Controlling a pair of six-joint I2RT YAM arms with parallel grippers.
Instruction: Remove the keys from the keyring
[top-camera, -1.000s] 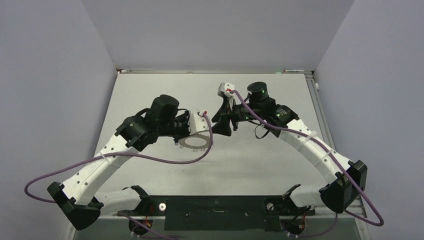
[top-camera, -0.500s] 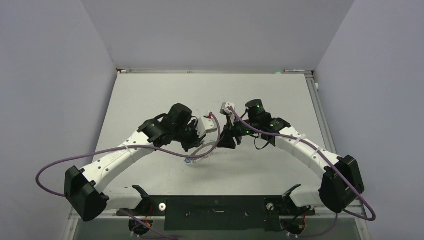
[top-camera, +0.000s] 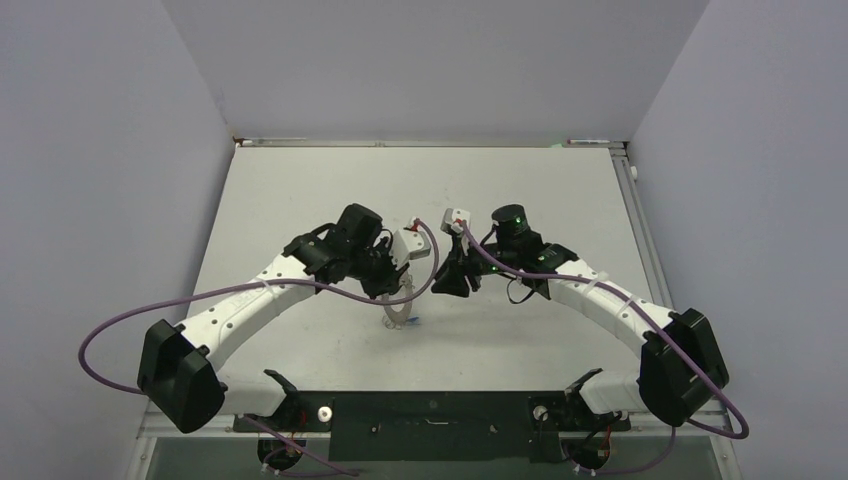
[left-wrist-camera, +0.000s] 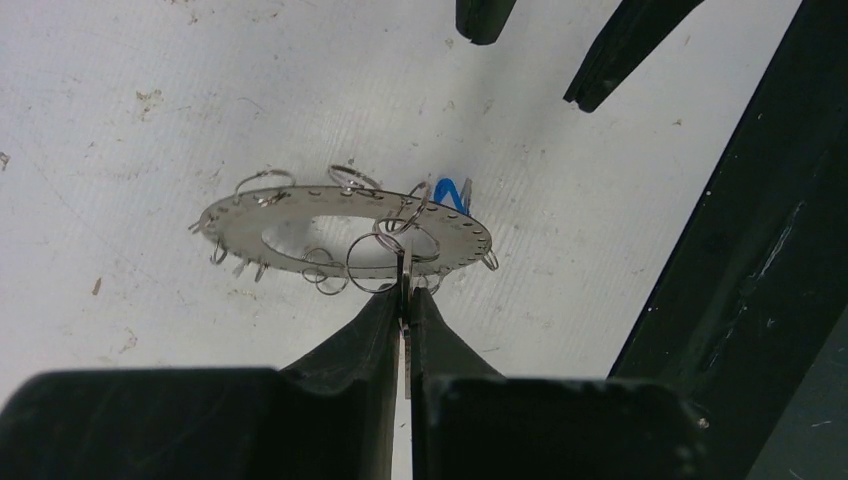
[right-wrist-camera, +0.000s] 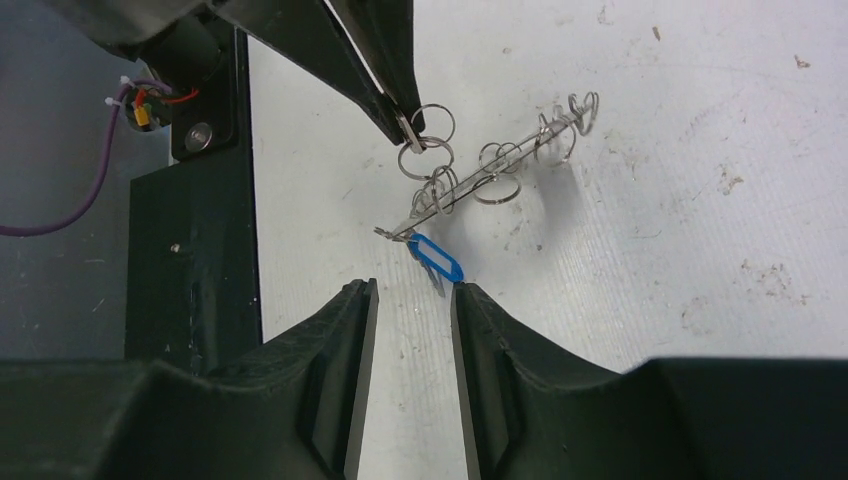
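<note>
My left gripper (top-camera: 397, 288) is shut on a thin silvery key (left-wrist-camera: 404, 318) whose wire loop joins the keyring (left-wrist-camera: 300, 222). The keyring, a flat grey ring with wire loops on its rim, hangs tilted from that key just above the table (top-camera: 300, 190). It also shows in the top view (top-camera: 399, 306) and edge-on in the right wrist view (right-wrist-camera: 490, 172). A blue-headed key (right-wrist-camera: 437, 260) dangles from the ring's low end; it also shows in the left wrist view (left-wrist-camera: 452, 193). My right gripper (right-wrist-camera: 412, 290) is open, close to the blue key, its fingertips still a clear gap away from it.
The black base bar (top-camera: 430, 410) runs along the near table edge, close below the ring; it also shows in the right wrist view (right-wrist-camera: 190, 250). Purple cables (top-camera: 300, 285) loop from both wrists. Grey walls enclose the left, right and back.
My left gripper has moved nearer and lower with the keyring, which was already hanging tilted from it. My right gripper has come down and in toward the ring's low end.
</note>
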